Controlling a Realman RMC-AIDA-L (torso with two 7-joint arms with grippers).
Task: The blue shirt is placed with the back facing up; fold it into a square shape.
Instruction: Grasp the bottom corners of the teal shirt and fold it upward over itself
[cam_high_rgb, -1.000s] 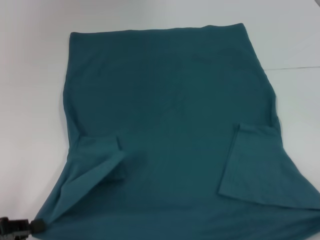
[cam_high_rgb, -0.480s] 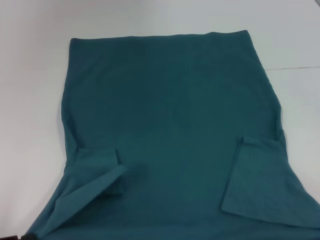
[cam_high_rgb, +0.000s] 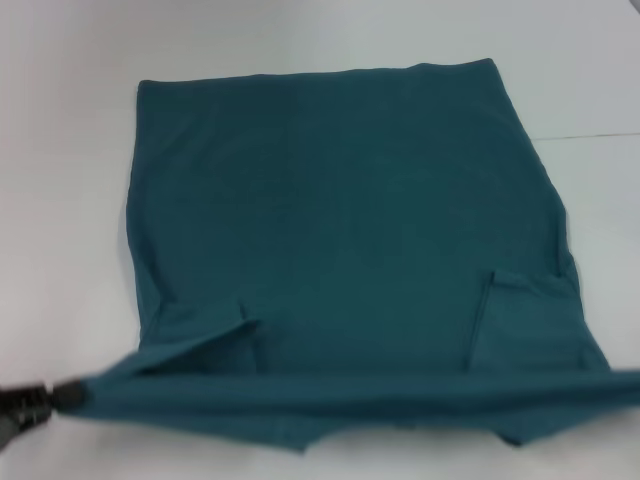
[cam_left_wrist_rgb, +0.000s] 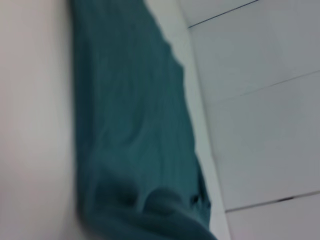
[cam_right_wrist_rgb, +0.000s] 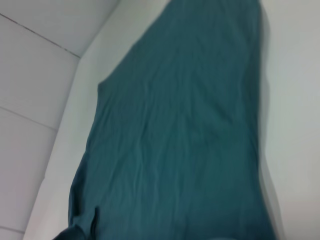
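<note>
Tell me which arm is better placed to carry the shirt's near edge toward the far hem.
Left, on what shows: the left gripper is at the near-left corner of the blue shirt, its near edge lifted taut. The right gripper is out of the head view, so both probably move together.

Blue shirt: soft matt knit cloth. Table: smooth white.

Bright, even light washes the white counter nearly featureless, with no glare spots. The blue shirt casts only a thin soft shadow along its edge toward 9 o'clock. Its lifted band toward 6 o'clock is smeared by motion blur. Both wrist views are soft throughout, fabric folds barely resolved.
</note>
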